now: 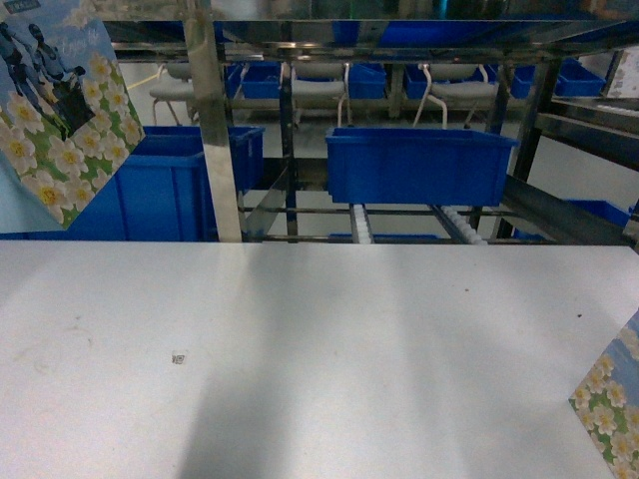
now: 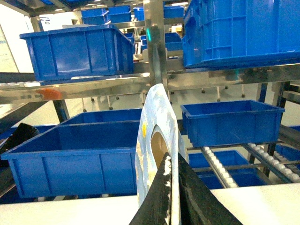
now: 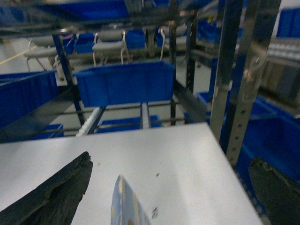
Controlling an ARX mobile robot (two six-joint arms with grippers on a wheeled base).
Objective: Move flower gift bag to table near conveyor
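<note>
The left hand [image 2: 172, 197] is clamped on the edge of the flower gift bag [image 1: 62, 105], holding it in the air at upper left, above the white counter [image 1: 319, 359] in front of the conveyor [image 1: 399, 215]. To set it well, turn it upright while lowering it until its base is flat on the counter, then release. The right hand [image 3: 168, 187] is spread wide and holds nothing, with a second flowered bag [image 3: 126, 206] between its fingers.
</note>
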